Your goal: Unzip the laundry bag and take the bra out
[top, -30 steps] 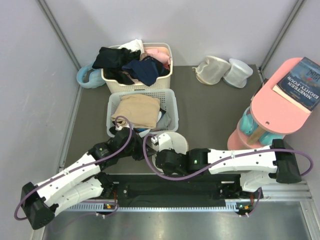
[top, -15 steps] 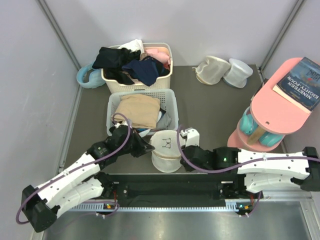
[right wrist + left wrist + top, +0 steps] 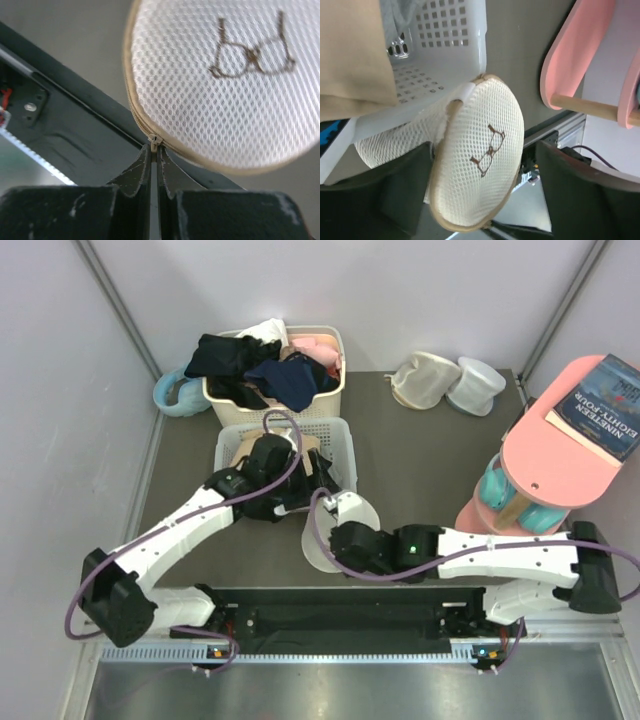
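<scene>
The laundry bag (image 3: 340,530), a cream mesh drum with a bra pictogram on its face, stands tilted against the near corner of the white basket. My left gripper (image 3: 300,490) is open, and in the left wrist view its dark fingers (image 3: 405,190) stand wide on either side of the laundry bag (image 3: 480,150) without pressing it. My right gripper (image 3: 335,538) is at the bag's near rim. In the right wrist view the right gripper (image 3: 154,150) is shut on the small zip pull (image 3: 155,139) below the laundry bag's face (image 3: 230,85). The bra pictogram is visible.
The white lattice basket (image 3: 345,455) holds a folded tan cloth (image 3: 275,465). Behind it a cream basket (image 3: 275,405) is heaped with dark clothes. Two pale pouches (image 3: 445,383) lie at the back right. A pink shelf stand (image 3: 545,455) carries a book (image 3: 600,395).
My left gripper has opened and its arm has swung back toward the white basket. My right gripper has shifted a little along the bag's rim, still shut. The bag now stands more on edge.
</scene>
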### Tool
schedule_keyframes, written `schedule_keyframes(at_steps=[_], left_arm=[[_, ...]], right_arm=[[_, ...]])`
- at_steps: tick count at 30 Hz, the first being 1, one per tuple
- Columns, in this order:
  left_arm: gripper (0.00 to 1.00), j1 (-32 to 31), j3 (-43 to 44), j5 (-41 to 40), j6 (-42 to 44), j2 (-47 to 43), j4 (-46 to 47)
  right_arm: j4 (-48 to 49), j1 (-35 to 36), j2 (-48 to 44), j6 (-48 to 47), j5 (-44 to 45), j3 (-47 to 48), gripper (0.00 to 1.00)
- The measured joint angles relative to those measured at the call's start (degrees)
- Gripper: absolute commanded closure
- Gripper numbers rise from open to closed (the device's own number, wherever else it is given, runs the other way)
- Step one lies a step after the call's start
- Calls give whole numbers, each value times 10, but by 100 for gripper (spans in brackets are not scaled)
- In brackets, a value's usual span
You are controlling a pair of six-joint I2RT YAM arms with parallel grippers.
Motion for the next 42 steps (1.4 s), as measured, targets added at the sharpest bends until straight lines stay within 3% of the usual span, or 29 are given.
schedule_keyframes(at_steps=[4,7,11,15,16,17,18,20,21,29,38,42], left_arm=[[6,2,12,-37,7,-47,-58],[7,14,-38,-87,-24,-135,-104],[8,6,-123,-85,-64,-254,-158],[20,4,-186,-71,-113,-313,-172],[35,4,-195,-67,-122,-316,-169],[45,4,-202,-63,-131,-316,-164],[74,4,-208,-60,-142,-316,-155],[95,4,-222,-49,-158,-313,-132],[100,4,-227,-43,-163,-312,-118],[100,14,-225,-43,-157,-291,-96],[100,87,-189,14,-97,-214,-78],[100,96,-175,35,-75,-185,-58]], right_arm=[[39,2,79,-19,-19,58,100],[41,8,115,-34,-29,93,100],[57,9,156,-54,-39,138,100],[70,8,159,-67,-48,141,100],[72,8,159,-70,-50,141,100],[73,8,159,-71,-52,141,100],[73,8,159,-73,-55,141,100],[75,8,159,-75,-59,141,100],[75,8,159,-76,-61,141,100],[89,8,131,-59,-63,83,100],[33,-26,-39,-19,-48,-44,100],[7,-65,-73,-10,-37,-61,100]])
